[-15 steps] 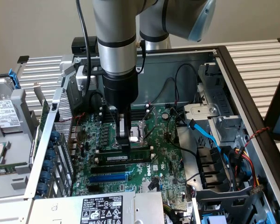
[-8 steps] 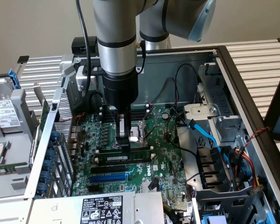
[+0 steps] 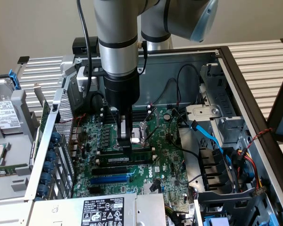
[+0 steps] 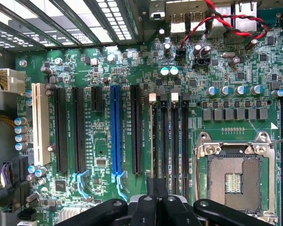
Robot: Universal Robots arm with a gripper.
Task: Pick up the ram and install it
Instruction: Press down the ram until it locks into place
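Observation:
The ram [image 3: 132, 159] stands on edge in a black memory slot on the green motherboard [image 3: 167, 160], its white sticker facing the exterior camera. In the wrist view I see the ram [image 4: 154, 141] edge-on as a thin line running along the slot next to the other memory slots [image 4: 184, 141]. My gripper [image 3: 126, 147] comes straight down onto the middle of the ram's top edge. Its black fingertips [image 4: 151, 190] are together, so my gripper [image 4: 156, 188] is shut. I cannot tell whether the fingers pinch the stick or only rest on it.
The board lies in an open computer case [image 3: 236, 80]. A blue slot [image 4: 115, 132] and black expansion slots lie beside the memory slots, the open CPU socket [image 4: 233, 179] on the other side. Blue and black cables [image 3: 217, 141] crowd the exterior view's right; a hard drive [image 3: 4, 117] sits left.

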